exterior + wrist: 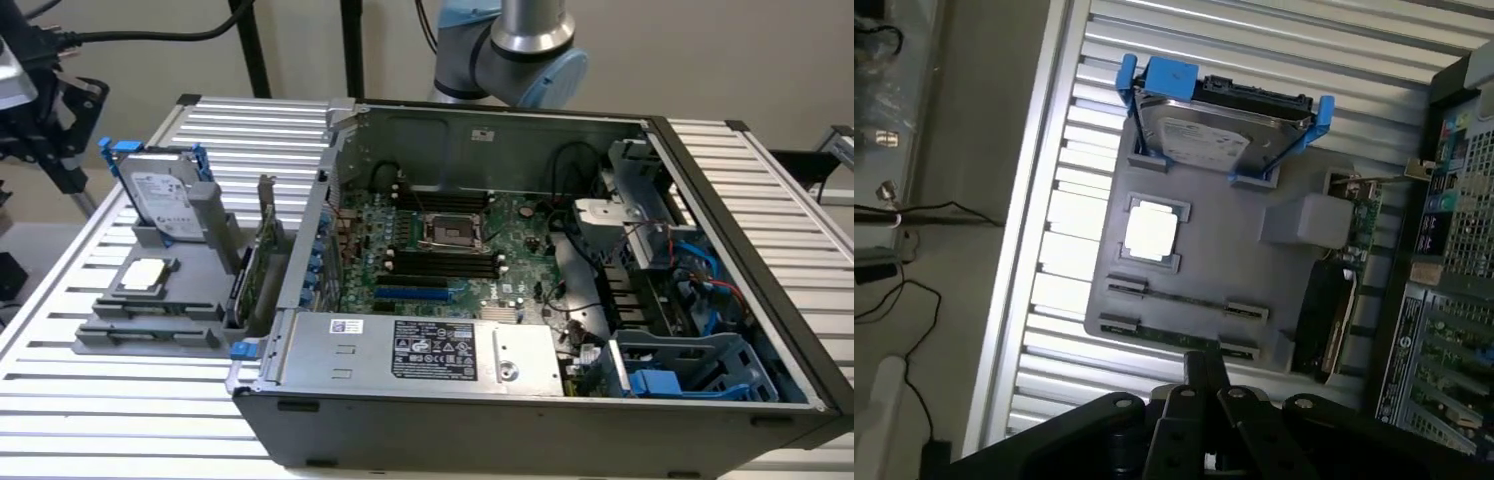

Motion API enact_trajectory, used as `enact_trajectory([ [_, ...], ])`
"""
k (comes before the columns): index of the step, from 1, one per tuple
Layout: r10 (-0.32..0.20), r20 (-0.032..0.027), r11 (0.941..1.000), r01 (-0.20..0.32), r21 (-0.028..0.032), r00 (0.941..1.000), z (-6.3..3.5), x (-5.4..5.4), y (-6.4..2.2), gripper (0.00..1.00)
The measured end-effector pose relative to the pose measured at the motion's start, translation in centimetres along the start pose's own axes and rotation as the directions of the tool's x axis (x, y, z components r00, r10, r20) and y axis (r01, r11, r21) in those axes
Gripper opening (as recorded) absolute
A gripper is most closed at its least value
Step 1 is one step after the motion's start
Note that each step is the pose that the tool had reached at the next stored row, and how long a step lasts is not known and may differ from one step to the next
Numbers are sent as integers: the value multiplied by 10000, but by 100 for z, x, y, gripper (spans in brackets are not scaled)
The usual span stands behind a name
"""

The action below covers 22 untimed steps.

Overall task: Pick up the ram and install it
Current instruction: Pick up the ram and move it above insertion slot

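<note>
Since the ram (1166, 336) sits on edge in its holders on the grey tray (194, 292), at the end away from the hard drive (163, 200) and CPU (144, 275), at the exterior view's left, nothing's picked up yet; step in hand looks like the approach. Gripper (1204, 365) hangs over that end, tips well above the stick, jaws pinched together, holding nothing. Further right: open PC case (754, 195), memory slots (441, 262) look empty. IMO the pick calls for jaws spread, squared across the thin board, w/ little room beside the holders.
</note>
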<state>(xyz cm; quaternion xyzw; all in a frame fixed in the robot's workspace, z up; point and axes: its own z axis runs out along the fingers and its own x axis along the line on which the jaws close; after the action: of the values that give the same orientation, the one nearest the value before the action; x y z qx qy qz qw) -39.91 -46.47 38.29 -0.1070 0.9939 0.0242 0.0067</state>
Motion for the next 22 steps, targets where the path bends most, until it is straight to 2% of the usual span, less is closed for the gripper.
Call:
enact_trajectory([
  [3,-550,-27,9985,550,-11,9985,4,0,0,11],
  [6,-1092,-55,9940,1092,-23,9940,7,0,0,11],
  [11,-1984,-95,9801,1984,-47,9801,14,0,-1,11],
  [14,-2520,-118,9677,2519,-63,9677,18,1,-1,11],
  [17,-3033,-140,9529,3032,-80,9528,21,1,-1,11],
  [22,-3896,-176,9210,3894,-111,9208,28,1,-1,11],
])
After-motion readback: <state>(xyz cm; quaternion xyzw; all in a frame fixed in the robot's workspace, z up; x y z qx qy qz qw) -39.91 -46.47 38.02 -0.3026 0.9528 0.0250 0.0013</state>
